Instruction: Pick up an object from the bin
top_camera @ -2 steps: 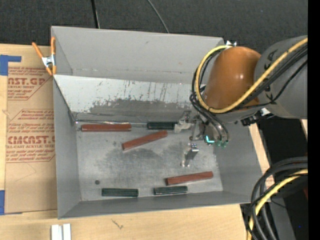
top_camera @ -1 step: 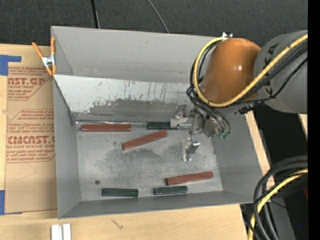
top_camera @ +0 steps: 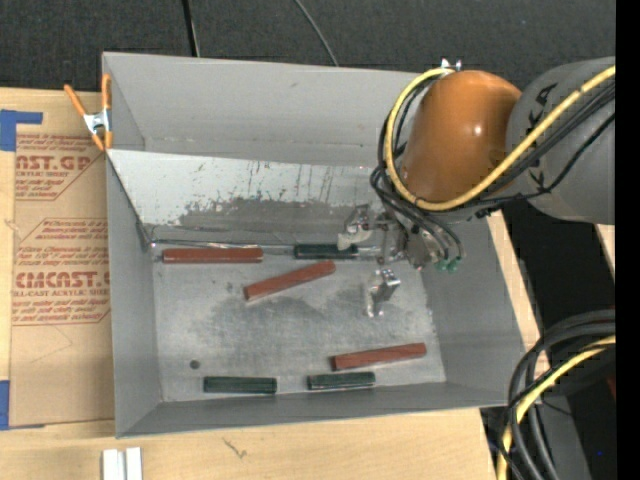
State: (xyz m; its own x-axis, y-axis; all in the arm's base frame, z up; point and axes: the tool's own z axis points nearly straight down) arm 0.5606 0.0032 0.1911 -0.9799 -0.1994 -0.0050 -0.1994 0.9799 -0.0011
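My gripper (top_camera: 367, 263) hangs low over the right middle of the bin, open, with one metal fingertip (top_camera: 354, 229) toward the back wall and the other (top_camera: 379, 297) toward the front. A short dark green stick (top_camera: 322, 251) lies just left of it, its right end reaching the gap between the fingers; I cannot tell whether they touch it. A red-brown stick (top_camera: 290, 281) lies tilted a little further left, apart from the fingers. Below the gripper rests another red-brown stick (top_camera: 378, 356).
A long red-brown stick (top_camera: 212, 255) lies along the back left. Two dark green sticks (top_camera: 341, 379) (top_camera: 240, 385) lie by the front wall. The arm with its orange cover and cables reaches in over the bin's right side.
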